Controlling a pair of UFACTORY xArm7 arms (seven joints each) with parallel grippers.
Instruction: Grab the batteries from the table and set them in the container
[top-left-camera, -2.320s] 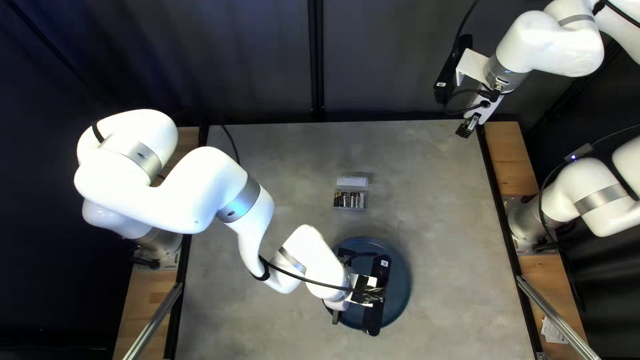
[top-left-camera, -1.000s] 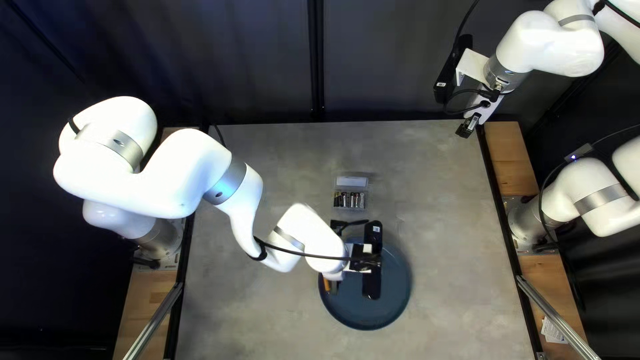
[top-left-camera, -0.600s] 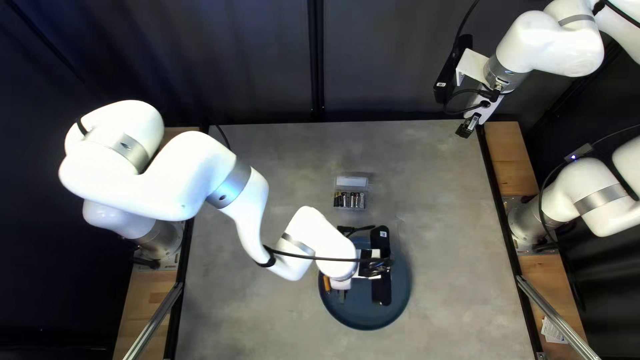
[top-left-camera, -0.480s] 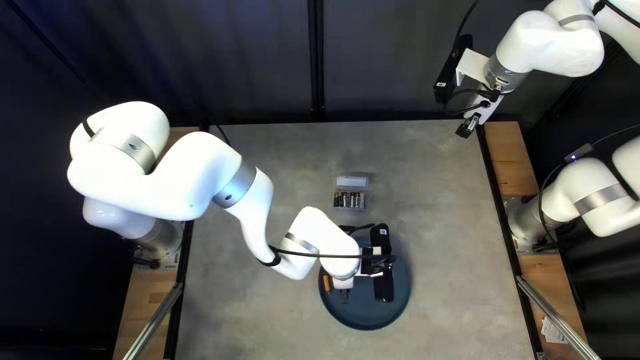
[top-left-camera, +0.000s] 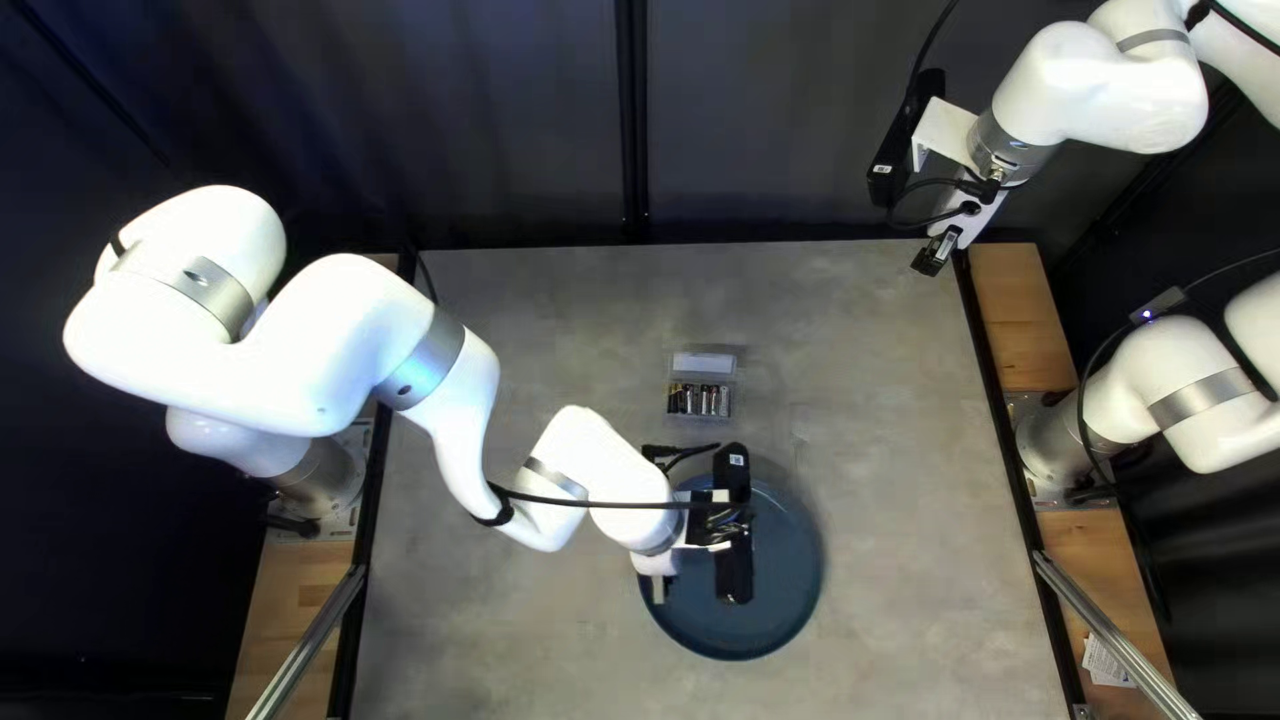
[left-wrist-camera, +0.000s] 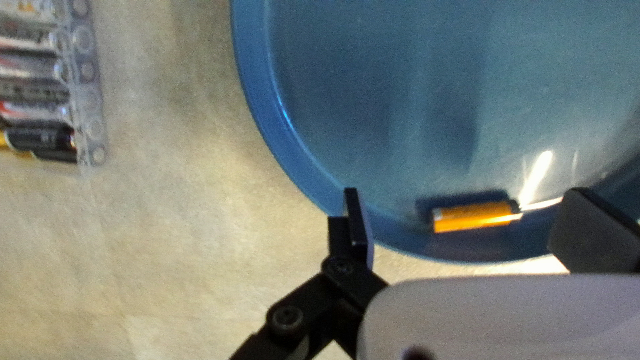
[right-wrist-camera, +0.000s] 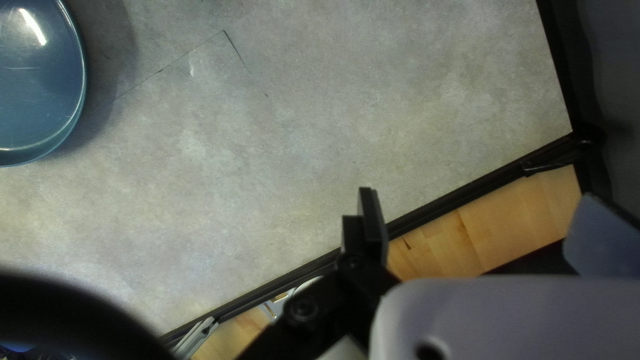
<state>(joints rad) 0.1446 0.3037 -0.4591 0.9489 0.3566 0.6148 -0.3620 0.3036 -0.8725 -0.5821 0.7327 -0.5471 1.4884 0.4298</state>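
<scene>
Jaws of the left gripper (top-left-camera: 656, 563) stand wide apart and hold nothing; one side shows over the rim of the blue dish (top-left-camera: 787, 607), and whether it touches cannot be told. Ahead of those jaws, and between them in the left wrist view, an orange battery (left-wrist-camera: 472, 217) lies on its side inside the dish, close to the wall, its wrapper print too blurred to make out. Beside the dish, a clear case (top-left-camera: 699, 411) on the worktop (top-left-camera: 534, 640) carries a row of batteries (left-wrist-camera: 40, 139) with wrappers of black and gold, silvery white and red, their lettering likewise blurred. Right gripper (top-left-camera: 935, 254) hangs near the worktop's far right corner, its jaws also well apart and empty. At the lower right of the top left view, a white label (top-left-camera: 1107, 663) with tiny print sits on the wooden edge (top-left-camera: 1114, 587).
</scene>
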